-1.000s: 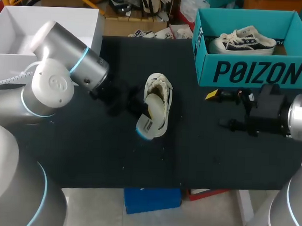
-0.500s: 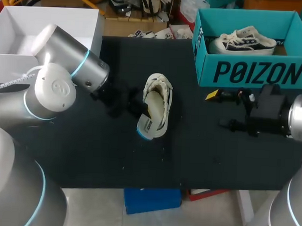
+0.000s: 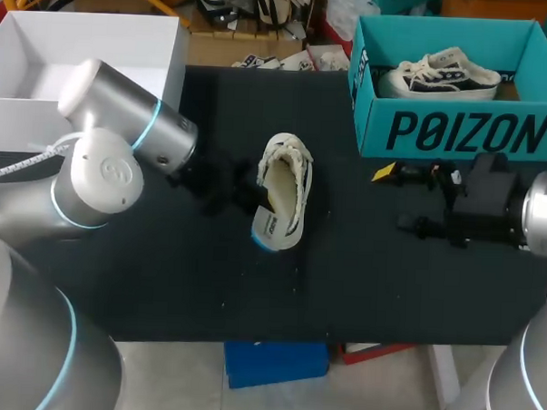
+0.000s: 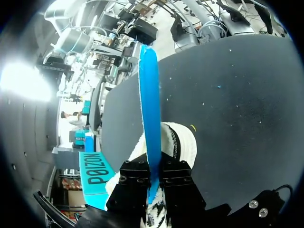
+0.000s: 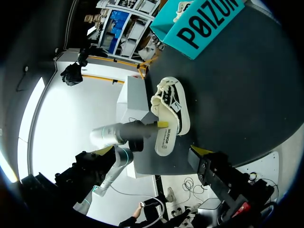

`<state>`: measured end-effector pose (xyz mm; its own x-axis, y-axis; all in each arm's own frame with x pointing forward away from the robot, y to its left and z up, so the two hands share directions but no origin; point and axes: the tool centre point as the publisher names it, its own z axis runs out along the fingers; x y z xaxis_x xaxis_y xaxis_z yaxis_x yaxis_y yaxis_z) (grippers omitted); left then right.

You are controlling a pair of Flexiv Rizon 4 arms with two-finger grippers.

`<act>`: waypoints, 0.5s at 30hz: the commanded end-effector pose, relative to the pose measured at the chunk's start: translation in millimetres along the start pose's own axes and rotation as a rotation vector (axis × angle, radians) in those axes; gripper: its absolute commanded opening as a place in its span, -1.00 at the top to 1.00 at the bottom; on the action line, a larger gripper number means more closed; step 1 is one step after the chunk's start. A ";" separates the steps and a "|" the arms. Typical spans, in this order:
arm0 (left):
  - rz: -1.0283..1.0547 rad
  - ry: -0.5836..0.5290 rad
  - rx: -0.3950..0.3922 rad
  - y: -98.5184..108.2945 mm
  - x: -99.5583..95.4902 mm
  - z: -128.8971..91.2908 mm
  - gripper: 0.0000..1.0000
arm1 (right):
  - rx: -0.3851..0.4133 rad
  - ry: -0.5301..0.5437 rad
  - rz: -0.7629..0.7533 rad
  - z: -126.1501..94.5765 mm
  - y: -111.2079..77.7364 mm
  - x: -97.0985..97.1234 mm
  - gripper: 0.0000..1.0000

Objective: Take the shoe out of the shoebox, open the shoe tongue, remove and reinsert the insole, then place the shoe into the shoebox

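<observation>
Insole step in hand: left jaws clamped on the blue-backed insole [image 4: 151, 118], which sits partly in the shoe [image 3: 294, 151] at the middle of the counter [image 3: 388, 292]. Right jaws apart, empty. Next move, as judged, calls for seating the insole flat inside the shoe.

You have black table [image 3: 388, 292], pale specks [image 3: 222, 304] dotted near front. Spare sneaker [image 3: 440, 74], cream with dark side, sits inside shoebox [image 3: 458, 131] far right. Open white box [image 3: 90, 43] far left, on table or beside: unclear.

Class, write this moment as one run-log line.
left gripper: shut on insole, at shoe | right gripper: open, beside shoebox | shoe: on table, outside shoebox
</observation>
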<state>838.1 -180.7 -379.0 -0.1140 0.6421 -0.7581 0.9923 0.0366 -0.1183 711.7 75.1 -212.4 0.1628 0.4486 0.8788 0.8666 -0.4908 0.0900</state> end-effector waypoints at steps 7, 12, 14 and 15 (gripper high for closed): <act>0.000 0.009 -0.020 15.0 -6.1 5.7 1.00 | 0.001 -0.002 0.001 -0.2 0.0 0.4 -1.00; -0.012 0.011 -0.034 21.5 -3.6 5.3 1.00 | 0.001 -0.002 0.001 -0.2 0.0 0.4 -1.00; -0.019 0.011 -0.037 23.6 -3.5 5.5 1.00 | 0.001 -0.002 0.001 -0.2 0.0 0.4 -1.00; -0.020 0.011 -0.037 24.1 -3.6 5.7 1.00 | 0.001 -0.002 0.001 -0.2 0.0 0.4 -1.00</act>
<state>858.6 -183.5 -380.8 -0.1334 0.6459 -0.7517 0.9909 0.0751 -0.1113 711.8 75.2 -212.6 0.1627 0.4483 0.8790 0.8666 -0.4909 0.0899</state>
